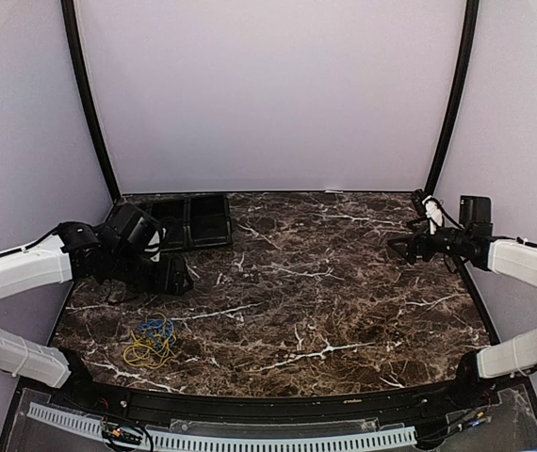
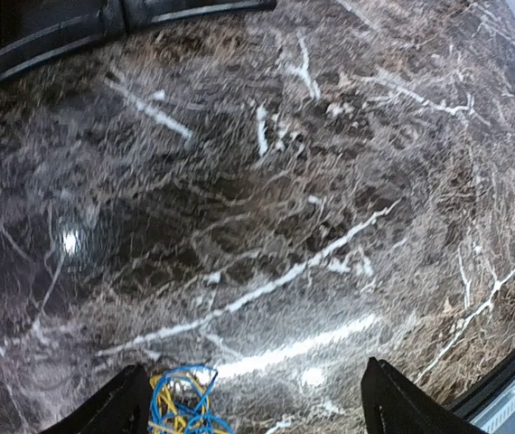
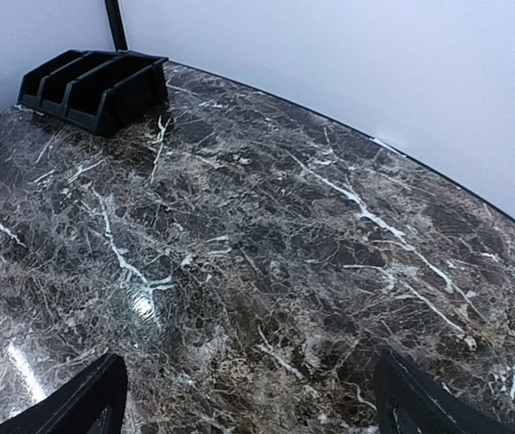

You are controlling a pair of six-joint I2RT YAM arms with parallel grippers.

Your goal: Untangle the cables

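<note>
The yellow cable (image 1: pixel 143 352) and the blue cable (image 1: pixel 156 328) lie tangled in one small heap on the dark marble table, near the front left. In the left wrist view the heap (image 2: pixel 182 404) shows at the bottom edge, just inside the left fingertip (image 2: pixel 117 409). My left gripper (image 1: pixel 180 276) is open and empty, above the table a little behind the heap. My right gripper (image 1: pixel 399 248) is open and empty, above the table's right side, far from the cables. The right wrist view shows only bare marble between its fingertips (image 3: pixel 90 400).
A black divided tray (image 1: pixel 191 220) sits at the back left of the table; it also shows in the right wrist view (image 3: pixel 95 86). Pale walls close in the back and both sides. A white perforated rail (image 1: pixel 250 438) runs along the front edge.
</note>
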